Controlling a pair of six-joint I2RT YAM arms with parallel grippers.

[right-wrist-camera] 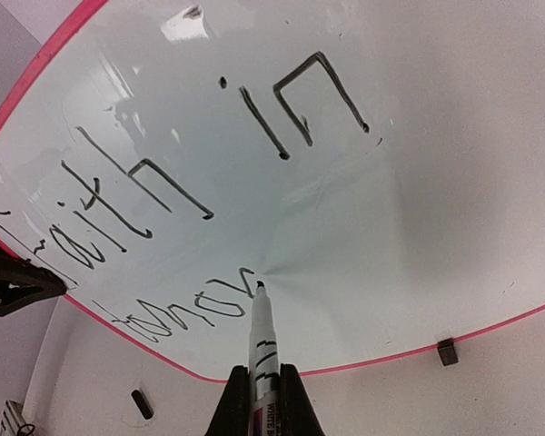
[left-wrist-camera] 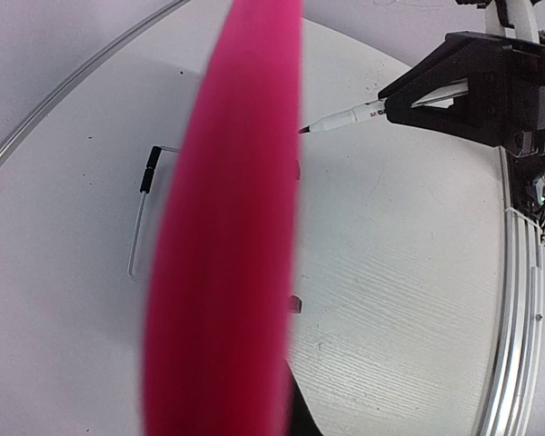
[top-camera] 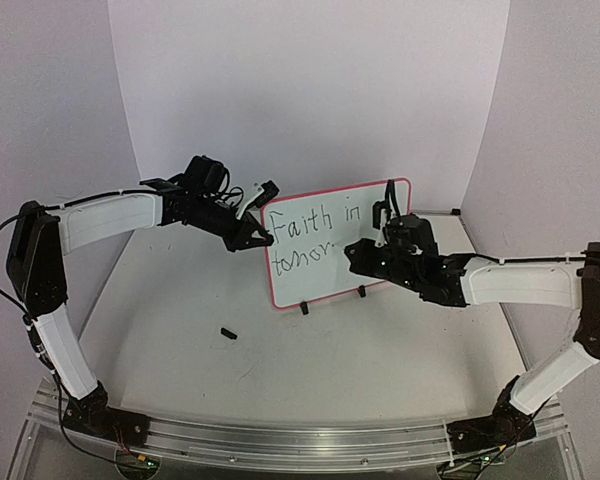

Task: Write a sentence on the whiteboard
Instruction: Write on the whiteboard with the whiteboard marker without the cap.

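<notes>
On the desk (top-camera: 330, 360), the upright whiteboard (top-camera: 380, 215) is clamped by the left end effector (top-camera: 263, 238) while the right end effector (right-wrist-camera: 262, 401) grips a marker (right-wrist-camera: 260, 331); the sentence (top-camera: 315, 228) is written only to mid-line 2.

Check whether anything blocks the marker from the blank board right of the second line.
Nothing visible does. The marker, held in the right pincer, has its tip at the whiteboard where the second line ends; bare surface lies beyond. The left pincer grips the left edge, clear of it.
</notes>
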